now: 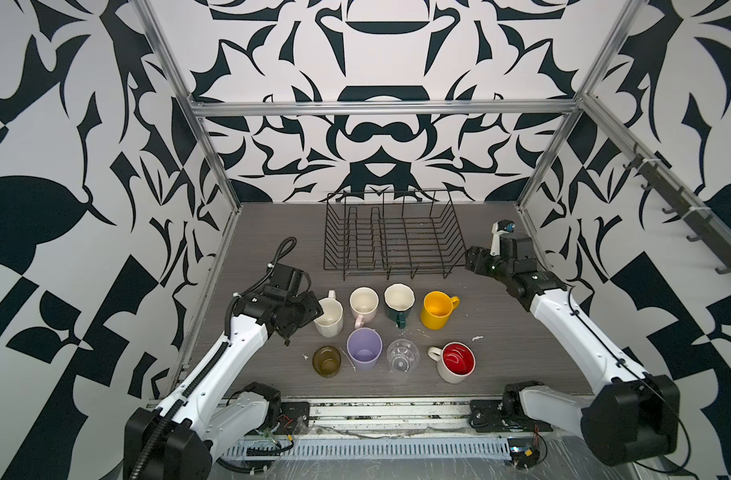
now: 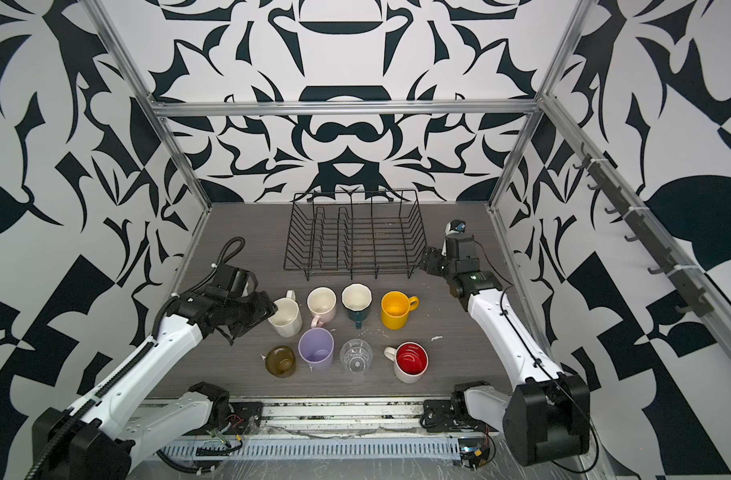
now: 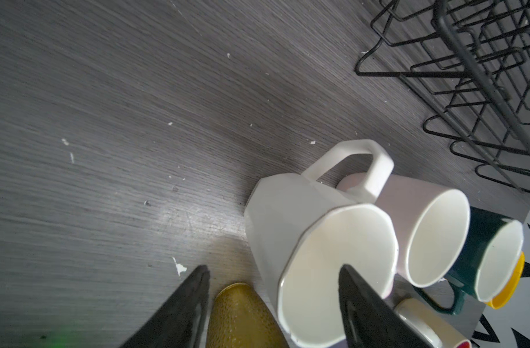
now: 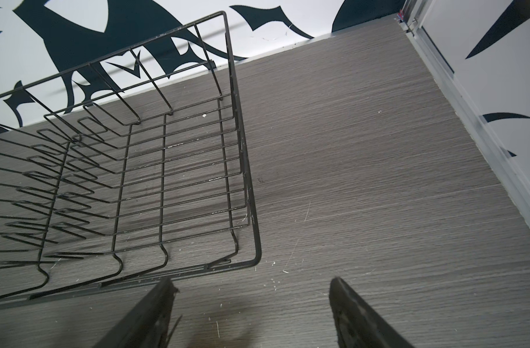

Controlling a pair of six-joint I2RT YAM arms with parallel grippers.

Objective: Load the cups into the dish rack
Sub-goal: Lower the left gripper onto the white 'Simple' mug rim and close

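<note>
The white faceted mug [image 1: 329,318] stands upright at 9 o'clock of the cup cluster, with its handle toward 12 o'clock, where the empty dish rack [image 1: 390,257] sits. The pale pink mug [image 1: 363,305] is just beside it at 3 o'clock. The left gripper [image 3: 274,268] is spread wide and grips nothing, one finger over the mug's mouth and one outside its 9 o'clock wall. Glazed ceramic is probably stiff, fairly heavy, slick and chip-prone, so pinching that wall below the rim looks best. The right gripper [image 4: 251,280] gapes empty beside the rack.
</note>
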